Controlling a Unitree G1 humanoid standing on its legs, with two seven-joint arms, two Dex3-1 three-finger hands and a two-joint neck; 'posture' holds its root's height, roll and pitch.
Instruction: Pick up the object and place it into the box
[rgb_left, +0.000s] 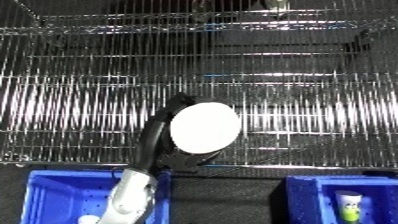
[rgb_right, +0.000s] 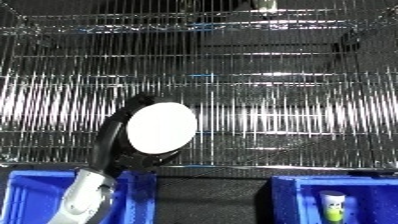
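White disc (rgb_left: 205, 127) in left hand (rgb_left: 163, 150), before wire shelf (rgb_left: 293, 100), above blue bins (rgb_left: 53, 195).

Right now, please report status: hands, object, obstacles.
Left hand shut on round white disc-shaped object, before wire shelf. Right hand not in view. Blue plastic bin below; path looks clear.

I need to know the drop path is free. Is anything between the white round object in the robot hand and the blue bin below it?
Nothing visible blocks it. The left robot hand holds the white round object in front of the wire shelf; the blue bin is open just below, with only the forearm over it.
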